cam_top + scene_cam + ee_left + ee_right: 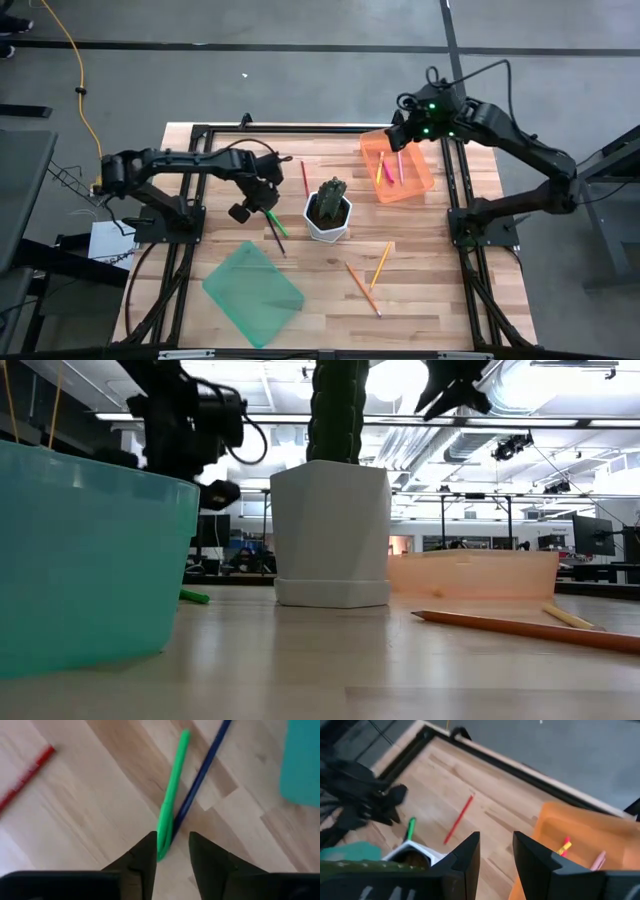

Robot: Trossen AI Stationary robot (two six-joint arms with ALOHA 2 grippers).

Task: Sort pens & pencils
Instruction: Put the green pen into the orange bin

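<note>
My left gripper, jaws apart, straddles the slim green plastic pen lying against the dark blue-black pencil; light, stiff, slippery, so I'd pinch the pen mid-barrel; right gripper waits with jaws apart above the orange plastic tray.

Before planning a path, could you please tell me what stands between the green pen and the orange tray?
In the high view, the white cactus pot stands between the green pen and the orange tray.

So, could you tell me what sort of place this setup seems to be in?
Probably a large open lab or workshop: the low view shows exposed ceiling ducts and strip lights, with monitors on desks behind the wooden table.
</note>
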